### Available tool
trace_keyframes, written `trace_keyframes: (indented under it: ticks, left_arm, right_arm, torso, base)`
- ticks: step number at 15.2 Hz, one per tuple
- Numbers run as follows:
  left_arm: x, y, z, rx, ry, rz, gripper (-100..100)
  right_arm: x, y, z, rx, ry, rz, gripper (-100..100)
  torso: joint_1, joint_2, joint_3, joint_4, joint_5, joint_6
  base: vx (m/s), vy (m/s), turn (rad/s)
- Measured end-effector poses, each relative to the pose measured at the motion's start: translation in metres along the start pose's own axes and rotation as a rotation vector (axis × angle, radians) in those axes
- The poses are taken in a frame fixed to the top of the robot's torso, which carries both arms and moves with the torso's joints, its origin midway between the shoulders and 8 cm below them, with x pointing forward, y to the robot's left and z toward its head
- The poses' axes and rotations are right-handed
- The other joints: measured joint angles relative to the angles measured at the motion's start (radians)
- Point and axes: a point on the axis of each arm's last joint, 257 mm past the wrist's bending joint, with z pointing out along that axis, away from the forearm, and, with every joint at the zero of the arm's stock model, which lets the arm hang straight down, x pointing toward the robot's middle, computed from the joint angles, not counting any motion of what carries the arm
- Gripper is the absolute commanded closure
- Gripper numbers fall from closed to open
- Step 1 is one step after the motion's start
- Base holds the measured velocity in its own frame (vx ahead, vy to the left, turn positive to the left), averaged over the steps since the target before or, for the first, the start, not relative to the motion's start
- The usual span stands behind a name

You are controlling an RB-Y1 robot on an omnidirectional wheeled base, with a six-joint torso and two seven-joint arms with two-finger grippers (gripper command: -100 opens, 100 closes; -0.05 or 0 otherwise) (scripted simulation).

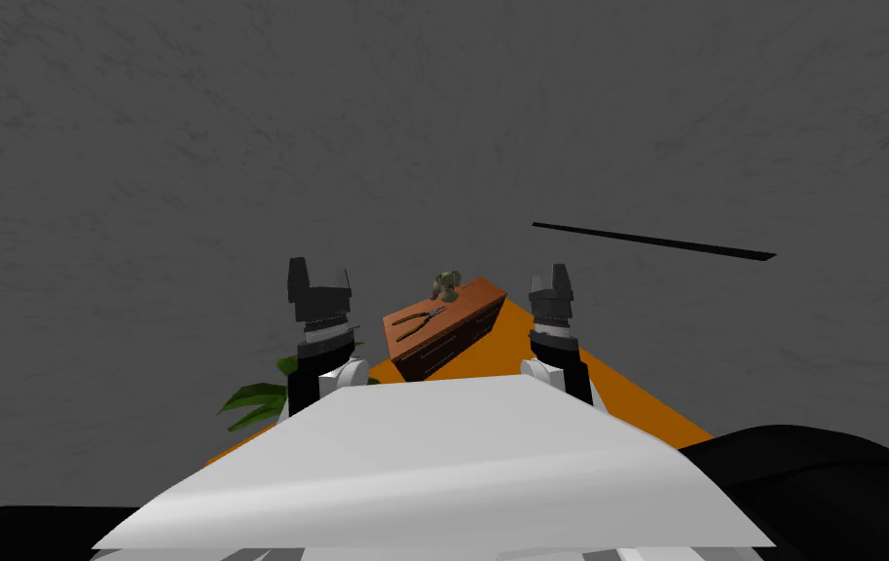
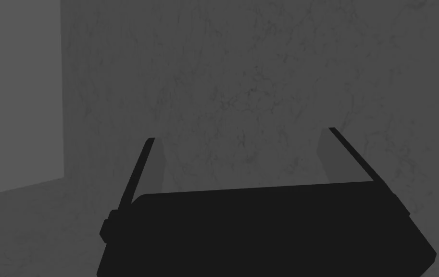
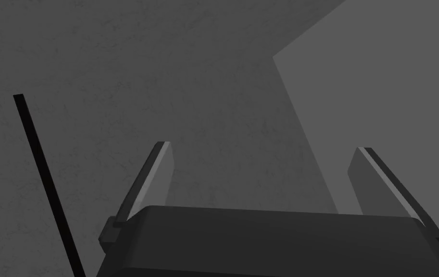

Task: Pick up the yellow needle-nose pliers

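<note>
The left end effector (image 1: 320, 275) is held raised, its 2 fingers (image 2: 138, 168) spread wide with nothing between them. The right end effector (image 1: 551, 276) is likewise raised, its 2 fingers (image 3: 153, 175) spread and empty. Between the 2, well apart from both, the pliers (image 1: 420, 321) are laid flat on top of a brown cabinet (image 1: 476, 297), at 4 o'clock from the left end effector and 8 o'clock from the right. They are rendered dark. A small olive object (image 1: 446, 283) is stood at 1 o'clock, just beside them. The cabinet is set on an orange floor area (image 1: 627, 390). Green leaves (image 1: 257, 397) are seen at 7 o'clock from the left end effector.
</note>
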Motion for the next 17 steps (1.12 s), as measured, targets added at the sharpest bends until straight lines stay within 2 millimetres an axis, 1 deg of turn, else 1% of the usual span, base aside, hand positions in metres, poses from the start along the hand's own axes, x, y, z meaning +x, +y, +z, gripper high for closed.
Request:
trace_keyframes:
  ticks: [2,5,8,11,15,17]
  left_arm:
    - [0.003,0.005,0.000,-0.013,0.028,0.007,-100]
    - [0.008,0.020,-0.003,-0.046,0.075,0.020,-100]
    - [0.009,0.045,-0.006,-0.103,0.125,0.036,-100]
    - [0.005,0.078,-0.011,-0.178,0.164,0.053,-100]
    - [-0.005,0.114,-0.015,-0.272,0.187,0.073,-100]
    - [-0.013,0.133,-0.018,-0.315,0.188,0.081,-100]
  right_arm:
    - [0.000,0.000,0.000,0.000,0.000,0.000,0]
    - [0.000,0.000,0.000,0.000,0.000,0.000,0]
    - [0.000,0.000,0.000,0.000,0.000,0.000,0]
    - [0.000,0.000,0.000,0.000,0.000,0.000,0]
    - [0.000,0.000,0.000,0.000,0.000,0.000,0]
    - [0.000,0.000,0.000,0.000,0.000,0.000,0]
  torso:
    - [0.000,0.000,0.000,0.000,0.000,0.000]
    - [-0.001,0.000,0.000,0.000,0.000,0.000]
    - [-0.002,-0.001,0.000,0.000,0.000,0.000]
    - [-0.003,-0.002,-0.001,0.000,-0.001,0.000]
    - [-0.003,-0.001,-0.001,0.000,-0.001,0.000]
    - [-0.002,-0.001,-0.001,0.000,0.000,0.000]
  base:
    - [0.003,-0.013,-0.037]
    - [0.003,-0.022,-0.055]
    - [0.009,-0.036,-0.084]
    - [0.015,-0.045,-0.082]
    - [0.012,-0.039,-0.094]
    - [0.010,-0.029,-0.058]
